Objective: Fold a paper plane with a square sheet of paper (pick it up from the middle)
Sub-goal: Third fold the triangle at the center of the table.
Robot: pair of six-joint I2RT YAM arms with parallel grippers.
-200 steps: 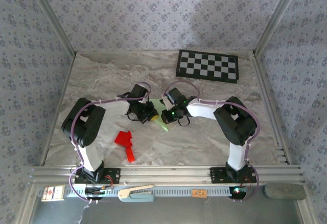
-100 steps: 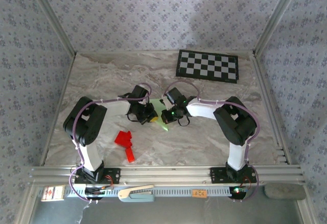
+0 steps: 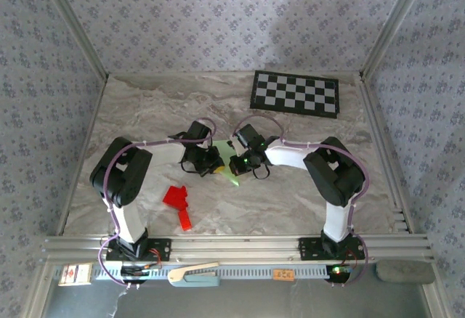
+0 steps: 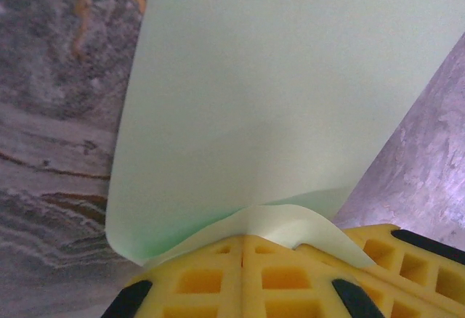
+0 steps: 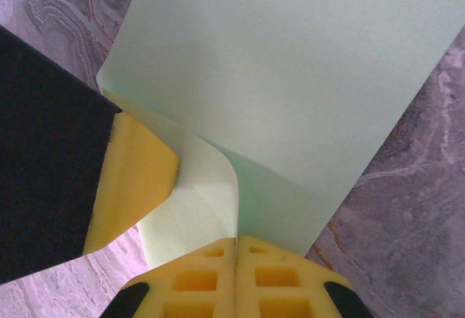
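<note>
Evidently the left tool (image 4: 243,242) and the right tool (image 5: 237,244) are each clenched on an edge of the pale green paper sheet (image 4: 276,93), which lies on the marble surface (image 3: 290,202) between them. The edge curls up at both bites. Judging by that, uneven pulling could tear the thin sheet, skew the crease, or crumple the lip.

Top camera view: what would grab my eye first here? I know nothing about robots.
Two black arms meet mid-table, the left end effector and right end effector both pinched shut on one pale green paper, whose edge curls where they grip it. A bright red paper shape lies near the front left, and a black-and-white checkerboard sits at the far right.
</note>
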